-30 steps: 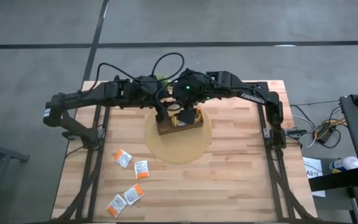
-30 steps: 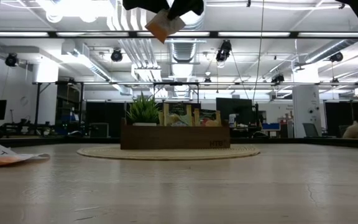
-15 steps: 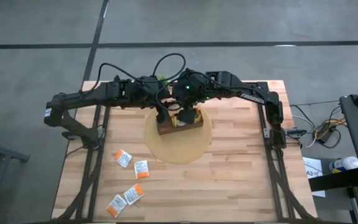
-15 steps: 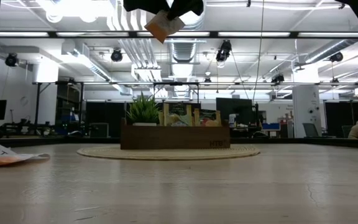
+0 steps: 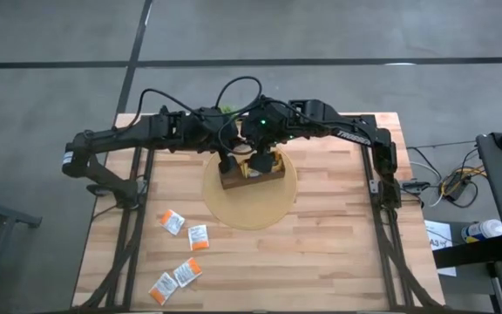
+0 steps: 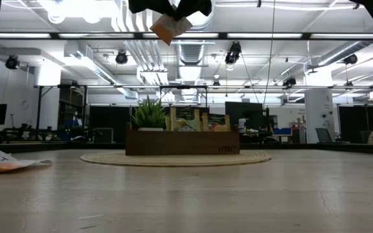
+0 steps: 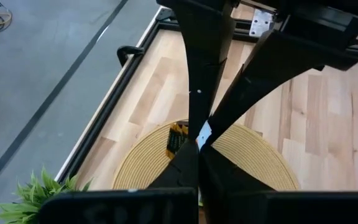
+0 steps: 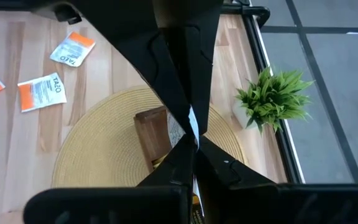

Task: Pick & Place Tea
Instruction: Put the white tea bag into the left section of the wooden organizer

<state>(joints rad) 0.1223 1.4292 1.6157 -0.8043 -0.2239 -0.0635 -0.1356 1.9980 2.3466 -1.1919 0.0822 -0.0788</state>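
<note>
High above the brown compartment tray [image 6: 183, 144] hangs one white-and-orange tea sachet [image 6: 170, 27]. My left gripper [image 7: 197, 148] and my right gripper [image 8: 194, 142] meet tip to tip at it, both shut on it. In the high view the left gripper [image 5: 236, 162] and the right gripper [image 5: 260, 162] stand over the tray [image 5: 232, 181], which sits on a round woven mat [image 5: 251, 209]. Sachets stand upright in the tray. Several more white-and-orange sachets [image 5: 181, 253] lie flat on the table's near left. My left gripper pinches the sachet's upper left part [image 6: 162, 19] between its two fingers, slanting down from the table's left. Its wrist view shows the sachet edge-on as a white sliver [image 7: 204, 132]. The sachet hangs tilted, lifted clear of the tray. My right gripper pinches the same sachet at its upper right part [image 6: 181, 18], slanting down from the table's right. In its wrist view only a thin white edge [image 8: 192, 121] shows between the fingertips. The sachet's lower corner points down, clear of everything.
A small green potted plant [image 6: 149, 115] stands behind the tray's left end, near the table's far edge [image 8: 272, 96]. The loose sachets [image 8: 41, 90] lie left of the mat. Bare wood spreads over the table's right half [image 5: 347, 244].
My left gripper has shut on the sachet that my right gripper holds. Both arms and the sachet have stayed where they were.
</note>
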